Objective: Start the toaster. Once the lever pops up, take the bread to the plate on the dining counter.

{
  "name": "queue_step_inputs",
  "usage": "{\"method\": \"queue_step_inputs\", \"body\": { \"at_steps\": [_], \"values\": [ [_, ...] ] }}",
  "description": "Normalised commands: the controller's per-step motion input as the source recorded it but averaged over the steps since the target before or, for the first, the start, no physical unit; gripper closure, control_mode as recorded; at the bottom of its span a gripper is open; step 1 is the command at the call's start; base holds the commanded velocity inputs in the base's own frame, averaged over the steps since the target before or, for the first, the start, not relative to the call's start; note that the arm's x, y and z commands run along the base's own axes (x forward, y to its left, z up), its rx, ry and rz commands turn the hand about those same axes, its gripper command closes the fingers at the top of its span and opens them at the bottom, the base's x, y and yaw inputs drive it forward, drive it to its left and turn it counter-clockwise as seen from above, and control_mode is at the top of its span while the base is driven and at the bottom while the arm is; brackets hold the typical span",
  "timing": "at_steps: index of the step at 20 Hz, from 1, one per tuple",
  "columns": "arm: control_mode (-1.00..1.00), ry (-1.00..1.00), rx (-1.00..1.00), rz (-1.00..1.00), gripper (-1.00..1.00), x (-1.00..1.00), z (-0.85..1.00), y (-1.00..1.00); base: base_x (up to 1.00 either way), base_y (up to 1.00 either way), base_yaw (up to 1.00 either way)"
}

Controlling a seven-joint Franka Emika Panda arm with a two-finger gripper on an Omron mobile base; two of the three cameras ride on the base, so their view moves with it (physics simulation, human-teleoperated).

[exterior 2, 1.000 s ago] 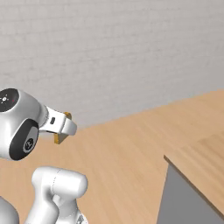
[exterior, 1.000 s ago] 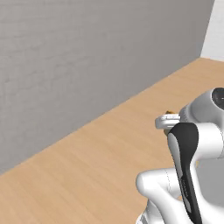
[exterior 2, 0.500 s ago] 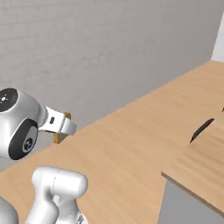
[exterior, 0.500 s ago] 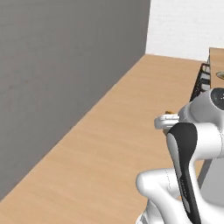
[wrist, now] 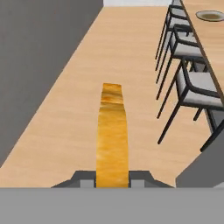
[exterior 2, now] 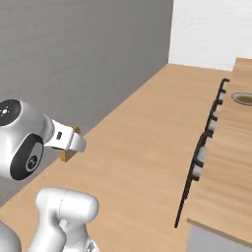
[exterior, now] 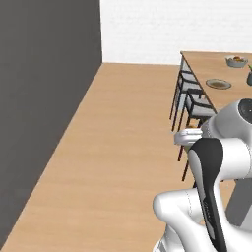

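My gripper [wrist: 112,177] is shut on the bread [wrist: 112,135], a golden-tan slice seen edge-on that sticks out between the two fingertips. From the right base view the gripper [exterior 2: 74,144] hangs above the wooden floor with the bread [exterior 2: 65,155] just under its white hand. The plate [exterior: 218,84] lies on the dining counter [exterior: 209,63], far ahead to the right of the arm; it also appears as a plate [wrist: 211,15] at the top right of the hand view. The toaster is out of view.
Dark-framed chairs [exterior: 191,101] line the counter's left side. A grey bowl of fruit [exterior: 236,61] sits beyond the plate. A dark grey wall [exterior: 44,98] runs along the left, with open wooden floor [exterior: 123,147] ahead.
The whole picture has swung: the base has turned, so the grey wall slid left and the dining counter, chairs and plate came into view. The bread stays in the shut gripper.
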Motion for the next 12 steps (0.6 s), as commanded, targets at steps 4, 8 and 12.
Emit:
{"method": "queue_step_inputs", "body": {
  "at_steps": [4, 8, 12],
  "values": [
    [1.0, 0.0, 0.0, 0.0, 1.0, 0.0, 0.0, 0.0, 0.91, 0.61, -0.57],
    [1.0, 0.0, 0.0, 0.0, 1.0, 0.0, 0.0, 0.0, 0.84, 0.71, -0.6],
    [1.0, 0.0, 0.0, 0.0, 1.0, 0.0, 0.0, 0.0, 0.81, 0.76, -0.61]
  ]
}}
